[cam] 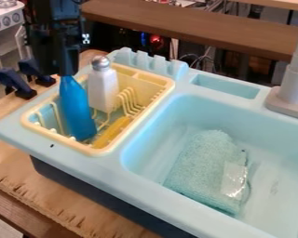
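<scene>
Blue bottle (77, 109), upper left of frame, near-upright, neck up, long axis slanting down-right to base; gripper (65, 73) at neck, can't tell if clamped.

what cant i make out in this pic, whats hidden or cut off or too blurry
All in the camera view:
- top of the blue bottle: hidden by the gripper
- what the yellow thing in the rack is: too blurred
- print on the label: glare and blur
- underside of the cloth: hidden by the cloth itself
- faucet top and sink right side: cut off by the picture's edges
</scene>
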Available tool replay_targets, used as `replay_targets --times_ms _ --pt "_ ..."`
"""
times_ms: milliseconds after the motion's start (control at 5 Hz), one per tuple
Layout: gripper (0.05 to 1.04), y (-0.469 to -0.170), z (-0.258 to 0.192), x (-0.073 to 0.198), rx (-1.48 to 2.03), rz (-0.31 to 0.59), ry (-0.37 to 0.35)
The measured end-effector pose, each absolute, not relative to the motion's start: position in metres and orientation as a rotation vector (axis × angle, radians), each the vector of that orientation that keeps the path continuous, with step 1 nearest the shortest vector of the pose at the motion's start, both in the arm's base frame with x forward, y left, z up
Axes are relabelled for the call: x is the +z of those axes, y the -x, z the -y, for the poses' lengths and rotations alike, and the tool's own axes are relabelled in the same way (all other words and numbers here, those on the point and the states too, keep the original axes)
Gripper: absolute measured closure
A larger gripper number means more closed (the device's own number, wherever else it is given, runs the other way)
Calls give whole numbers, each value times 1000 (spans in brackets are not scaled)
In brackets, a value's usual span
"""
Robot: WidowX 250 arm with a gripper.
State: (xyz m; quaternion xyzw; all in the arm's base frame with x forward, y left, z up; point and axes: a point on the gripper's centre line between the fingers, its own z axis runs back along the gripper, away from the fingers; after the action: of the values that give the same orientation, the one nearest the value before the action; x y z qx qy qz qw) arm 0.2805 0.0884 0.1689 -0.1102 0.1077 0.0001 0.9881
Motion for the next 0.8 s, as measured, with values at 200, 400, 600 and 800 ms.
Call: replay_targets --times_ms 200,400,600,800 --pt "716 -281 -84 170 -14 -215 230" --pt "727 -280 -76 176 -24 -215 224" --pt "727 -275 -63 195 -61 -183 206" --pt "727 -258 -31 247 -168 -46 150"
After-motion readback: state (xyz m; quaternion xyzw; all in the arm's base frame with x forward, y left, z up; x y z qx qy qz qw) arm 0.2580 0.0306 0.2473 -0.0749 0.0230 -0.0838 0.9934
